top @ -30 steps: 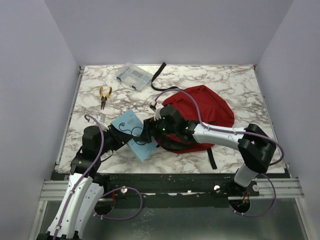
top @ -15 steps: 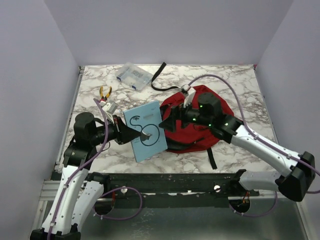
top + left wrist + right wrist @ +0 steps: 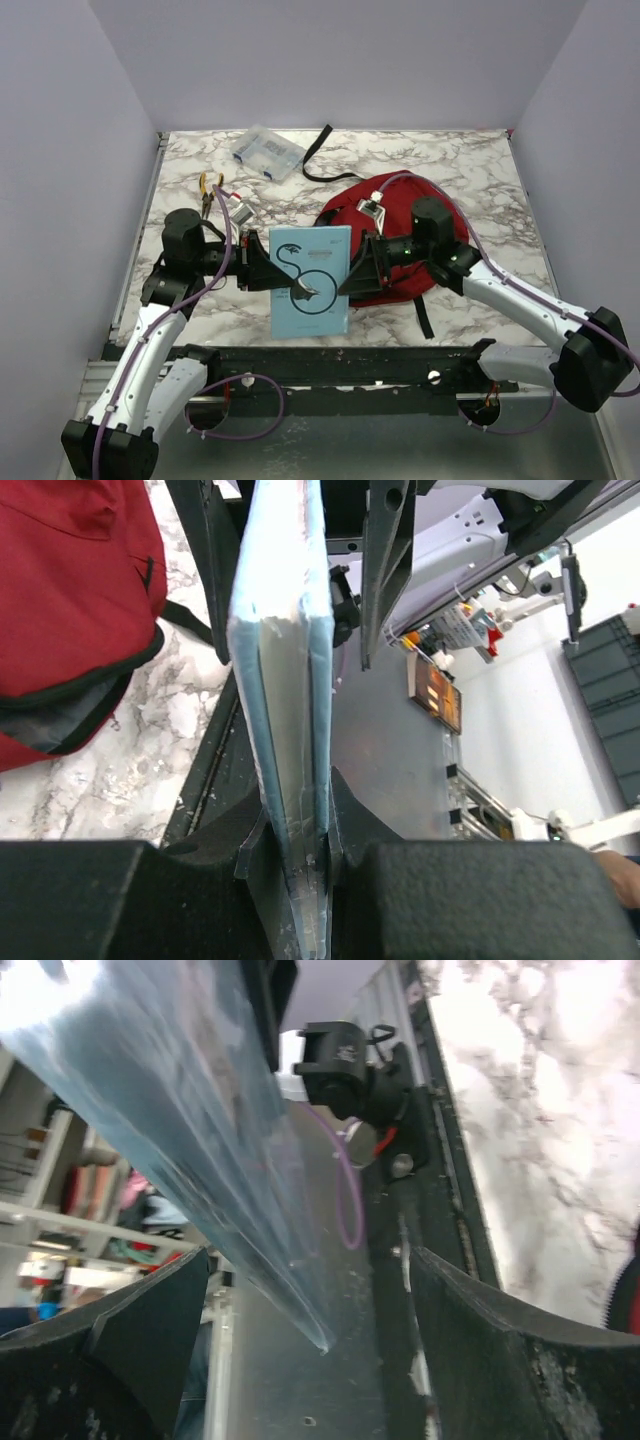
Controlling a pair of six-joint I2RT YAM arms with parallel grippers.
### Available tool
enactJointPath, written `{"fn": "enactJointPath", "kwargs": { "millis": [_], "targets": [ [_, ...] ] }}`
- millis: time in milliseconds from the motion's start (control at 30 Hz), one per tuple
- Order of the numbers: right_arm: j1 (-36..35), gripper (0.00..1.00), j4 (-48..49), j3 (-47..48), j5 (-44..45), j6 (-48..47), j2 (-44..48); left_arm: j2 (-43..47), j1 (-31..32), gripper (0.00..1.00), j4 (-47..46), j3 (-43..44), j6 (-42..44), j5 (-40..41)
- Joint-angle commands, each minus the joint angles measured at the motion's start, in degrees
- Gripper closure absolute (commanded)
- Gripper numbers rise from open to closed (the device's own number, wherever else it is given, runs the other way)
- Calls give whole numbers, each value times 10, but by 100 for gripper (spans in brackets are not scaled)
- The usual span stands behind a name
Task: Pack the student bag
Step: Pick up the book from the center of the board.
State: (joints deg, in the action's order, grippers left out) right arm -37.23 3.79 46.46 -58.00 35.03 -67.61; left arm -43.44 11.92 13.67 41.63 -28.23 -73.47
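Tightly, L gripper [image 3: 297, 830] on book [image 3: 318, 262]

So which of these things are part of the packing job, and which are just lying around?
In the job: red student bag; light blue book, held up by the left gripper, open right gripper at its edge.
Lying about: yellow-handled pliers; clear plastic box.

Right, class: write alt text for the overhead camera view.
The left gripper holds a thin light blue book up over the marble table, with the open right gripper at its right edge. A dark red fabric backpack lies behind.
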Motion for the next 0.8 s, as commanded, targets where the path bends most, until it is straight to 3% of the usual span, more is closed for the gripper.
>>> {"fn": "enactJointPath", "kwargs": {
  "millis": [0, 233, 433, 500, 567, 600, 700, 767],
  "targets": [
    [-2, 18, 148, -14, -99, 108, -15, -17, 15, 100, -79, -8, -38, -47],
    [-16, 32, 521, -87, -109, 347, -75, -41, 43, 100, -129, -12, -73, -25],
    [-19, 64, 727, -102, -97, 482, -152, -57, 59, 100, -144, -12, -100, -5],
    [-19, 82, 784, -100, -97, 527, -180, -59, 59, 99, -148, -12, -117, 15],
    [-19, 97, 845, -102, -91, 571, -207, -56, 58, 84, -152, -17, -133, 38],
    [-17, 99, 866, -102, -85, 589, -218, -51, 58, 75, -154, -21, -138, 53],
    [-11, 99, 930, -100, -64, 640, -249, -28, 56, 48, -156, -34, -163, 106],
    [1, 99, 978, -103, -46, 673, -263, -3, 55, 42, -159, -46, -176, 141]
  ]
}}
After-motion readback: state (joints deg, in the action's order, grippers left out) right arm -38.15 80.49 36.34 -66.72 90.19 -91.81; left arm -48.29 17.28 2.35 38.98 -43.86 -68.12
